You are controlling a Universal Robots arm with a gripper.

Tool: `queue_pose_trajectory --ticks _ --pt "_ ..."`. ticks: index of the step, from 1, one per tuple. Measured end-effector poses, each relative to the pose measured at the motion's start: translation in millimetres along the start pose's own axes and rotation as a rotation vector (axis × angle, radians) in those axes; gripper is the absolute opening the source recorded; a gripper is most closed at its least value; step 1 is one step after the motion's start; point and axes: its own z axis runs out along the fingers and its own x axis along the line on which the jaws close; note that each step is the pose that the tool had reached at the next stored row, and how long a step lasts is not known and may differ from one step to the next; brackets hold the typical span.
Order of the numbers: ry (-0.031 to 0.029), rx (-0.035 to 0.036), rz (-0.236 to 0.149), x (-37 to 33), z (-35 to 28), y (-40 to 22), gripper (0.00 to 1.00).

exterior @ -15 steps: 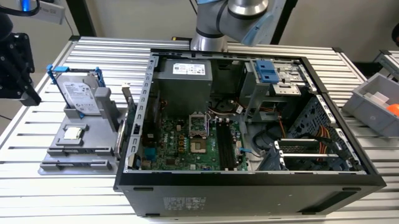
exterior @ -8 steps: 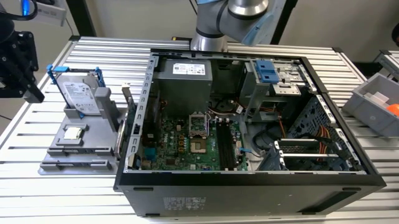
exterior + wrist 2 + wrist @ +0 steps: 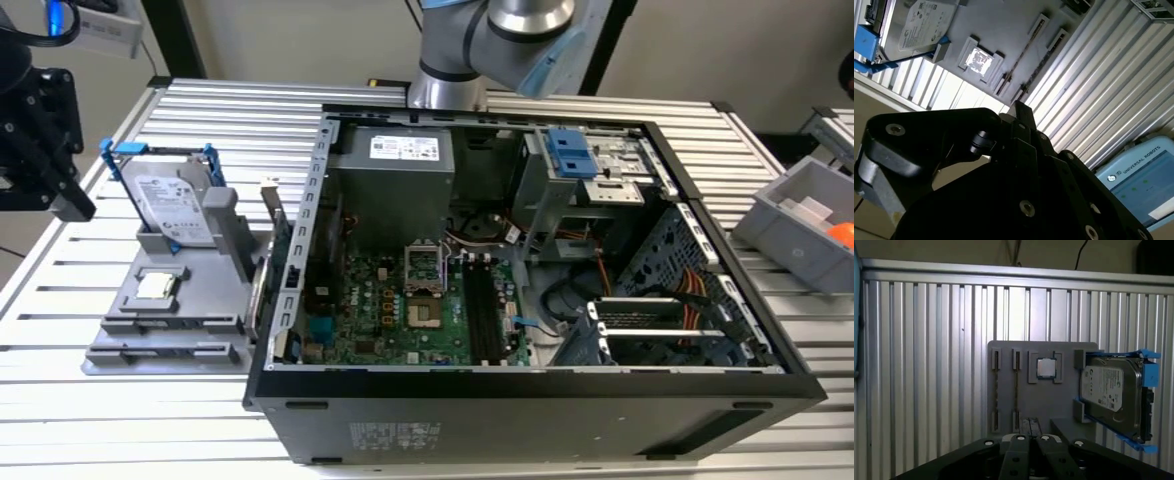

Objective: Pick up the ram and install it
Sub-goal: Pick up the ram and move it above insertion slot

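Observation:
The ram (image 3: 1016,390) is a thin stick standing on edge in a slot of the grey fixture (image 3: 1054,405), in the slot pair nearer the square chip; in the second wrist view the ram (image 3: 1022,54) is a dark line between two holders. My gripper (image 3: 1030,422) hangs high above the table, short of the fixture's edge, with its fingers together and nothing between them. The gripper (image 3: 1021,107) is also seen side-on in the second wrist view. The open computer case (image 3: 534,385) lies on the table with its motherboard (image 3: 400,310) and long black slots (image 3: 483,315) exposed.
A silver hard drive (image 3: 1109,390) in a blue bracket stands on the fixture next to a square chip (image 3: 1044,368). A grey bin (image 3: 801,225) sits at the exterior view's right. My black gripper hangs at the exterior view's left edge. A blue-grey tablet (image 3: 1144,185) lies on the slatted table.

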Motion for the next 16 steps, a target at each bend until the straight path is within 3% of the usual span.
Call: queue_pose_trajectory --ticks 1,2,16 --pt "0.0003 0.0000 0.000 0.0 0.0 0.0 0.00" --pt "0.0005 -0.0001 0.000 0.0 -0.1 0.0 1.00" --pt "0.0039 0.0001 0.000 0.0 0.2 -0.1 1.00"
